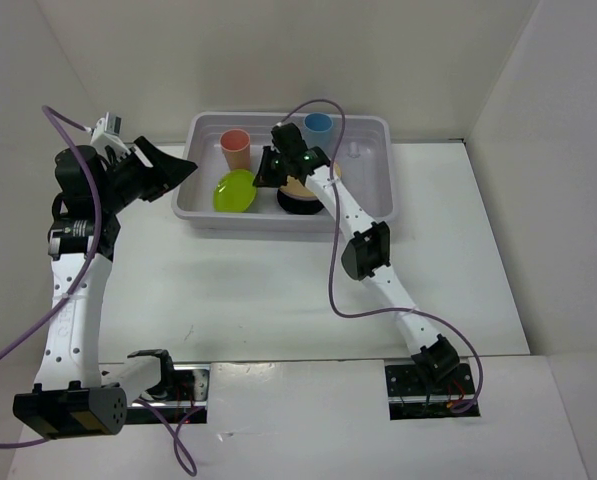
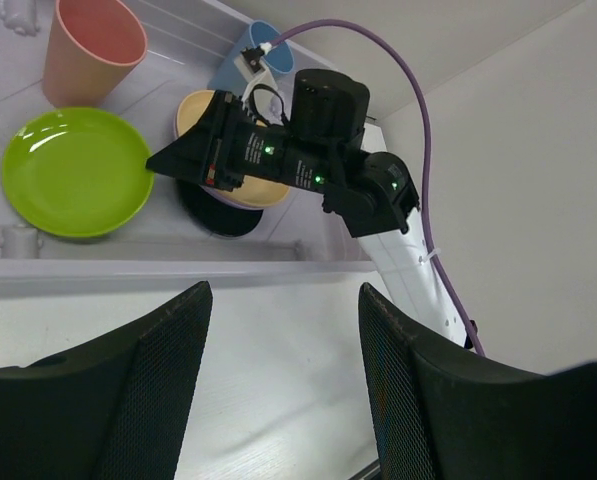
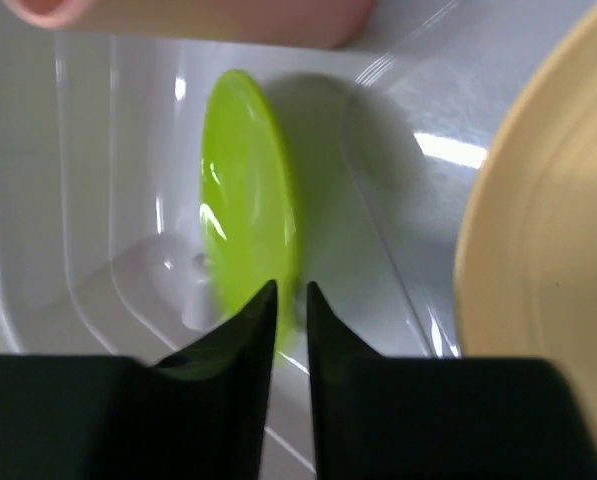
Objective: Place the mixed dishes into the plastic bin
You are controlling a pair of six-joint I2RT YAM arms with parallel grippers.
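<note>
The plastic bin (image 1: pixel 278 222) stands at the back of the table. In it are a coral-red cup (image 1: pixel 235 148), a blue cup (image 1: pixel 318 125), a lime green plate (image 1: pixel 234 191) and a pale orange plate (image 1: pixel 296 187) lying on a small black plate (image 1: pixel 298 204). My right gripper (image 1: pixel 264 175) reaches into the bin. In the right wrist view its fingers (image 3: pixel 291 290) are almost together, with the rim of the tilted lime plate (image 3: pixel 243 190) between them. My left gripper (image 1: pixel 183 165) hangs open and empty just left of the bin. The lilac plate's rim shows between the pale orange plate and the black one.
In the left wrist view the bin's near rim (image 2: pixel 178 268) crosses the frame above my open fingers (image 2: pixel 283 300), with bare white tabletop below. White walls enclose the table on the left, back and right. Purple cables loop off both arms.
</note>
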